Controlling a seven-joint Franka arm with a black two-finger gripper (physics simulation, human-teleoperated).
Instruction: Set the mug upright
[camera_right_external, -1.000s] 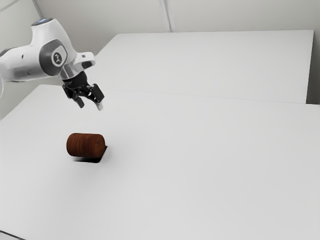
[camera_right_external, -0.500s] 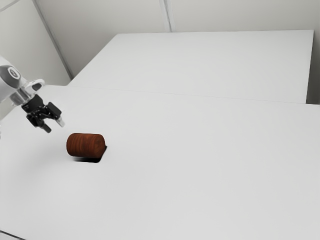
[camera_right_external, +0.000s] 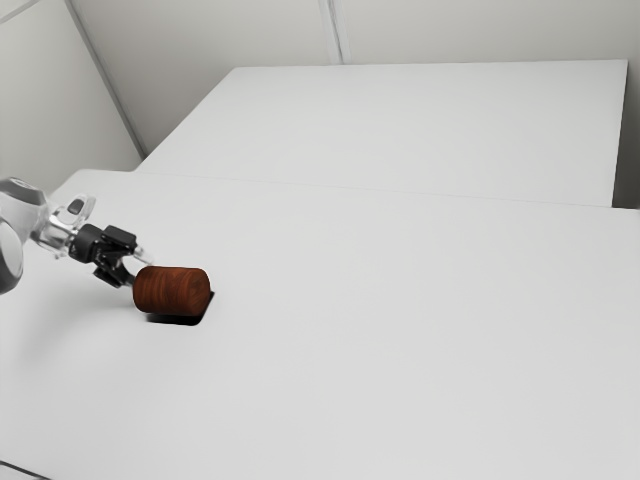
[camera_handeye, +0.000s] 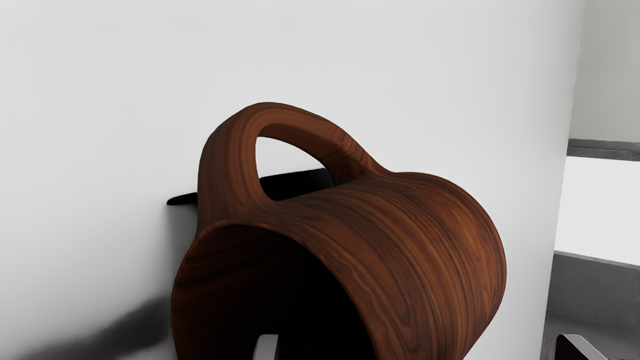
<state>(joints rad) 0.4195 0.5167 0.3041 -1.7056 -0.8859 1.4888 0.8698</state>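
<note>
No lettering, label, brand, number or sign can be read in the exterior view or the wrist view.

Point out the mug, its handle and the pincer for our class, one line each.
Mug (camera_right_external: 172, 290): exterior view, on the side of its body.
Handle (camera_handeye: 274, 116): wrist view, on the outer bend of its loop.
Pincer (camera_handeye: 421, 346): wrist view, midway between its two fingertips.
</note>
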